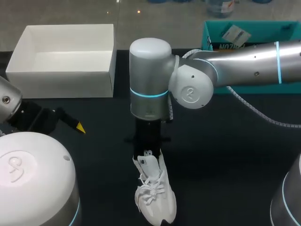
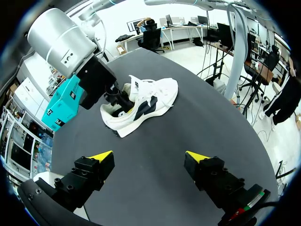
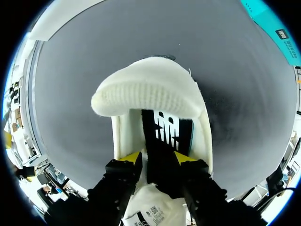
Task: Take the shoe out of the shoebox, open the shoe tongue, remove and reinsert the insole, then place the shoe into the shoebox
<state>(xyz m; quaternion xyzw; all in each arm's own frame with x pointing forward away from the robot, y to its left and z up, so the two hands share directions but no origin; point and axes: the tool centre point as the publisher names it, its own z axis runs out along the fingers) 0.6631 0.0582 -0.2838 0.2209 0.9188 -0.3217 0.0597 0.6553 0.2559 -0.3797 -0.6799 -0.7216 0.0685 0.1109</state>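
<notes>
The white sneaker (image 1: 157,202) lies on the black table near its front edge, heel toward the back. My right gripper (image 1: 148,153) comes straight down into the shoe's mouth. In the right wrist view its yellow-tipped fingers (image 3: 133,157) stand apart inside the opening, over the black insole (image 3: 167,132), with the heel collar (image 3: 146,89) ahead. My left gripper (image 2: 149,157) hangs open and empty at the left, well short of the sneaker (image 2: 155,94). In the head view the left gripper (image 1: 70,120) shows one yellow tip.
The open white shoebox (image 1: 61,77) stands at the back left. A teal open box stands at the back right, under my right arm. Bare black tabletop surrounds the shoe.
</notes>
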